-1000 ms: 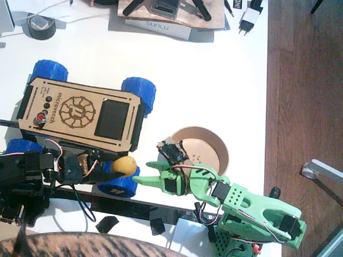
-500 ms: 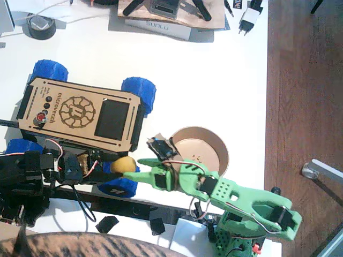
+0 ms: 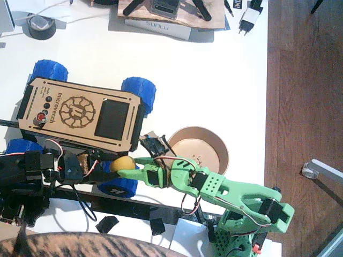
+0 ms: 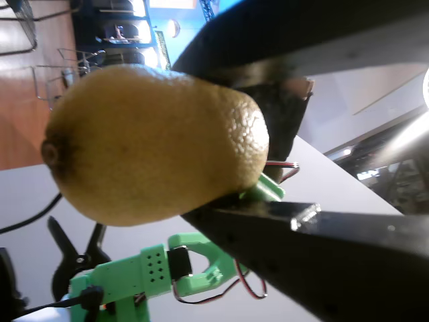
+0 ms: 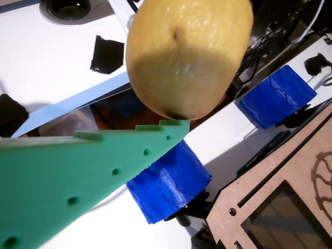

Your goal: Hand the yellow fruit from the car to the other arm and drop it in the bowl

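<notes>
Reaching leftward since a second earlier, our green right hand (image 3: 126, 170) stood wide around the lemon (image 3: 122, 163), which our black left hand (image 3: 104, 167) held clamped beside the car (image 3: 80, 111); handover seemed imminent.

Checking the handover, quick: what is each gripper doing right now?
Left gripper: shut on the yellow fruit.
Right gripper: open, jaws around the yellow fruit, not yet clamped.
</notes>
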